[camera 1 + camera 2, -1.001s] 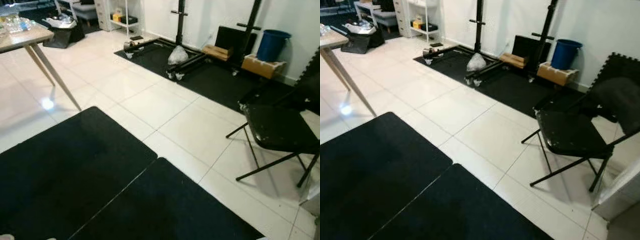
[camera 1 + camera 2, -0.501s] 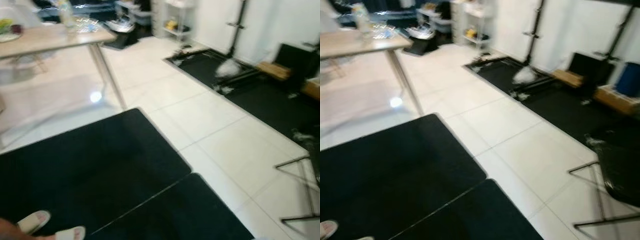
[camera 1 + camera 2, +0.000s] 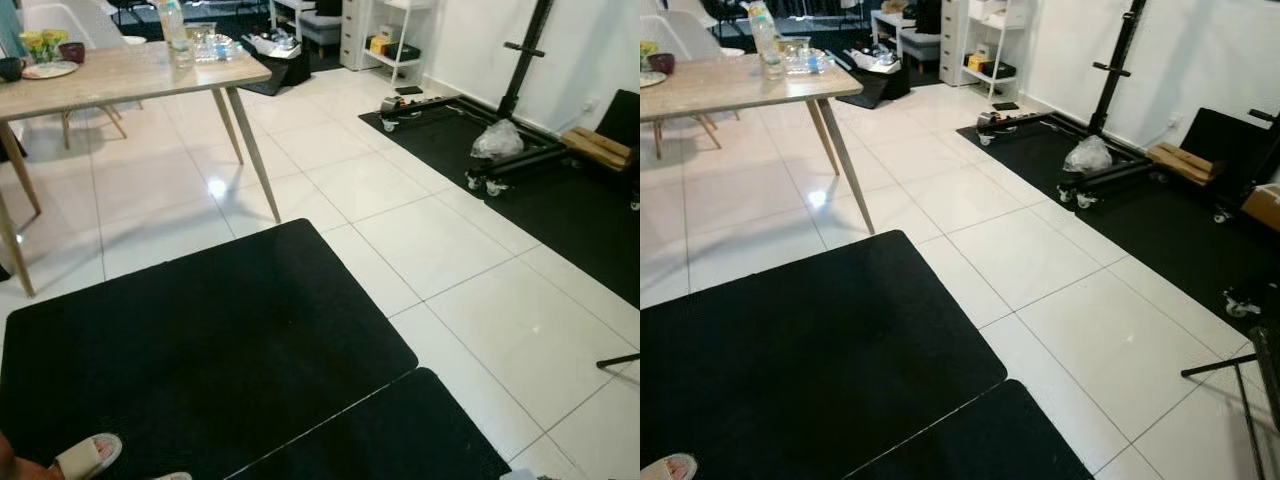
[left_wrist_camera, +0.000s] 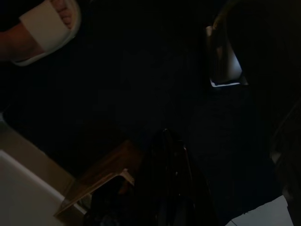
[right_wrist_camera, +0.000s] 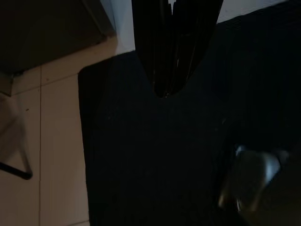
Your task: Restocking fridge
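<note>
Nearest, 2 black floor mats (image 3: 200,350) cover the white tile floor (image 3: 500,320), their edges meeting in a seam at the lower part of the head views. At the near left edge of the mats a person's foot in a pale slide sandal (image 3: 88,457) rests on the mat; the left wrist view picks it up too.

The left gripper (image 4: 169,155) hangs over the dark mat with its 2 black fingers pressed together, holding nothing; that view is very dark. The right gripper (image 5: 164,70) also hangs over the mat near the mat's edge and the tile, its fingers closed against each other and empty.

Farther off on the left stands a light wooden table (image 3: 120,75) on slanted legs. On it are a clear plastic bottle (image 3: 176,22), a clear container (image 3: 205,40) beside it, a plate, yellow flowers and a dark bowl (image 3: 72,50).

To the right, another black mat (image 3: 1160,220) carries a black rack on wheels (image 3: 1110,120), a clear plastic bag (image 3: 1088,155) and a cardboard box (image 3: 1185,162). The legs of a folding chair (image 3: 1240,390) show at the near right.

Farthest back stand white shelves (image 3: 385,35) and a dark open bag (image 3: 275,55). I cannot tell where the fridge or any stock for it is.
</note>
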Available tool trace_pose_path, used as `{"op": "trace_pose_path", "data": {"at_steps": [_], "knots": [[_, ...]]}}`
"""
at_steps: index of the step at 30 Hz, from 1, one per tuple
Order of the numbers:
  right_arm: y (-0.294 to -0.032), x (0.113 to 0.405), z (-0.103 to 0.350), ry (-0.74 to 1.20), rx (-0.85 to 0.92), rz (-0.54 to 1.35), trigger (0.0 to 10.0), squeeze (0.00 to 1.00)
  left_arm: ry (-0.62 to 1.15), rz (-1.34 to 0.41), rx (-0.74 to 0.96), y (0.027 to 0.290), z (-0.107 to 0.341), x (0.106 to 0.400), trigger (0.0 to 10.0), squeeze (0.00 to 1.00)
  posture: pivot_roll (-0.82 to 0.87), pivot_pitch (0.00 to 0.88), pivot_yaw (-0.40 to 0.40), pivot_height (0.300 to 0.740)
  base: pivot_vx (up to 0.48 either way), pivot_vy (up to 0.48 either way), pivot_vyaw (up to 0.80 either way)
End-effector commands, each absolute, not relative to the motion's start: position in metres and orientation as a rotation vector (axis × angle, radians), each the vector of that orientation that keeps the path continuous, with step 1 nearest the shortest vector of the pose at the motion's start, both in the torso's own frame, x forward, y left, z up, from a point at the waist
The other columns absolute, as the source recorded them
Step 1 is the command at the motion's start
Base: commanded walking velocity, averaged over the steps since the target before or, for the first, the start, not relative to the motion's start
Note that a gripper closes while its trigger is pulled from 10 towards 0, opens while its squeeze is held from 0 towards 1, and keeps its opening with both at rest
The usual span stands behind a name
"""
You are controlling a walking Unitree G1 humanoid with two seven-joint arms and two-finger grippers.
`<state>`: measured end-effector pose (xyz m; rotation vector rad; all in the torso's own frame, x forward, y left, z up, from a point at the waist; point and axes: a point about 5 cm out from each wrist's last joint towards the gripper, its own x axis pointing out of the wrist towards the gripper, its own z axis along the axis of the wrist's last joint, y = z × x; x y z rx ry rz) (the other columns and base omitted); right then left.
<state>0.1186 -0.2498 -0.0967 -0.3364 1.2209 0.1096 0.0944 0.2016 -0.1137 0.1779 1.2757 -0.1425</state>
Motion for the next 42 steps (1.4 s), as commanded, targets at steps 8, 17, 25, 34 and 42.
{"op": "trace_pose_path", "data": {"at_steps": [8,17,25,34,42], "knots": [[-0.2514,0.1241,-0.0946,1.209,-0.345,0.103,10.0,0.0,1.131,-0.167,0.154,0.1863,-0.1052,0.1299,10.0,0.0,-0.02,0.0,-0.037,0.74,0.282,0.0,0.0],[-0.2485,0.124,-0.0954,1.209,-0.339,0.111,10.0,0.0,1.135,-0.163,0.151,0.187,-0.1056,0.1287,10.0,0.0,-0.02,0.0,-0.038,0.74,0.278,0.0,0.0],[-0.2485,0.1238,-0.0954,1.209,-0.336,0.109,10.0,0.0,1.136,-0.163,0.148,0.1858,-0.1059,0.1282,10.0,0.0,-0.02,0.0,-0.037,0.74,0.28,0.0,0.0],[-0.2469,0.1231,-0.0961,1.211,-0.328,0.113,10.0,0.0,1.138,-0.164,0.144,0.1837,-0.1064,0.1273,10.0,0.0,-0.02,0.0,-0.037,0.74,0.277,0.0,0.0],[-0.2466,0.1221,-0.0965,1.213,-0.326,0.114,10.0,0.0,1.142,-0.162,0.142,0.1824,-0.107,0.1262,10.0,0.0,-0.02,0.0,-0.039,0.74,0.281,0.0,0.0]]}}
